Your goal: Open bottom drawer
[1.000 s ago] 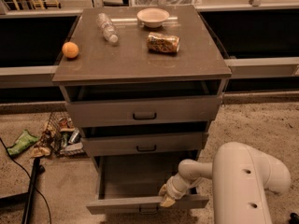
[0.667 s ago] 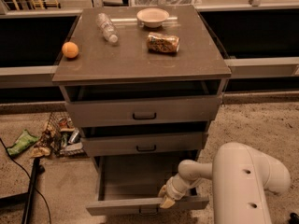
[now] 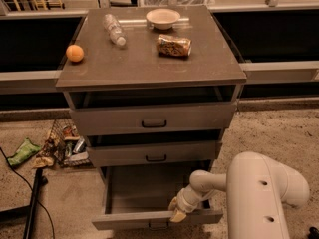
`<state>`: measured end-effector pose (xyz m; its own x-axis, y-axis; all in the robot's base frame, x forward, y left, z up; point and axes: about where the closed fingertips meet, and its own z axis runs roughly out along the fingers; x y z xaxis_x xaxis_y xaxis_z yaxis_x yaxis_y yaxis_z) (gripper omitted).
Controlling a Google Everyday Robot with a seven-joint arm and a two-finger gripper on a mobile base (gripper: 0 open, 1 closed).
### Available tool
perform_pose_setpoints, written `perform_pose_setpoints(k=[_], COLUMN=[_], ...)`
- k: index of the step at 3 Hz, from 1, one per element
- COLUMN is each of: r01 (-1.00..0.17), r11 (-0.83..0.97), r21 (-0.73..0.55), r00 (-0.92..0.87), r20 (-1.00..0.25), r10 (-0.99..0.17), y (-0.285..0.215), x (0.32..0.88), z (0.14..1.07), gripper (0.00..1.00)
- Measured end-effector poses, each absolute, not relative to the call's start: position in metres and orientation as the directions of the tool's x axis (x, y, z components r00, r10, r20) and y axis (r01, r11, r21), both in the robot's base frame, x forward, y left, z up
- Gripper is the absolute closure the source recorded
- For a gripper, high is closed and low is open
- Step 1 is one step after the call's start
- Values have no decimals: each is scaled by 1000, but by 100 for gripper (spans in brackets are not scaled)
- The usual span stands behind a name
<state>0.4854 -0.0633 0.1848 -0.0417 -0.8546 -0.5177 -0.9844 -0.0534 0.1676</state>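
The bottom drawer point(image 3: 124, 220) of the grey cabinet is pulled far out, its empty inside showing, with its dark pull handle at the centre of the front near the lower edge of the view. My gripper point(image 3: 177, 210) sits at the top rim of the drawer front, right of centre, at the end of my white arm point(image 3: 259, 193). Above it the middle drawer point(image 3: 154, 153) and the top drawer point(image 3: 152, 117) each stand slightly open.
On the cabinet top point(image 3: 149, 59) lie an orange point(image 3: 75, 53), a plastic bottle point(image 3: 113, 30), a bowl point(image 3: 163, 18) and a snack bag point(image 3: 174, 46). A wire basket of litter point(image 3: 65, 144) stands on the floor at left, with a black stand and cable point(image 3: 32, 203).
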Motion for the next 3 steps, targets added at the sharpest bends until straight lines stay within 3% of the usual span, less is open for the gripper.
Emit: perform_pose_setpoints(k=[1, 2, 3], r01=[-984, -977, -982], r11=[-50, 35, 92], r21=[169, 208, 163], r00=[-46, -135, -160], r20=[-516, -489, -482], r10=[-855, -862, -862], y=[-64, -71, -80], x=[485, 472, 461], z=[186, 203, 243], gripper=[5, 0, 0])
